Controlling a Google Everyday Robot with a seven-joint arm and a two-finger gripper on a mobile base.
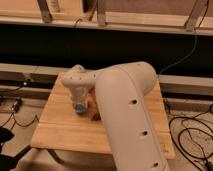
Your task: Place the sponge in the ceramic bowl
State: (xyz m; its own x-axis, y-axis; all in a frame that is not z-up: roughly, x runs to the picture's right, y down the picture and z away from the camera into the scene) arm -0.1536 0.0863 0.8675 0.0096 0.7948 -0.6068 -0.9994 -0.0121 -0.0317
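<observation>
My arm reaches over the wooden table (60,127), and its big white forearm hides much of the table top. The gripper (80,105) points down near the table's middle. A small light-blue patch, which looks like the sponge (79,108), shows at the gripper's tip. Whether it is held I cannot tell. Just right of the gripper an orange sliver of the ceramic bowl (93,107) peeks out from behind the arm. Most of the bowl is hidden.
The table is a small light wooden square with bare wood at its left and front. A dark wall and metal rails (30,70) run behind it. Cables (192,135) lie on the floor to the right, and more cables lie on the left.
</observation>
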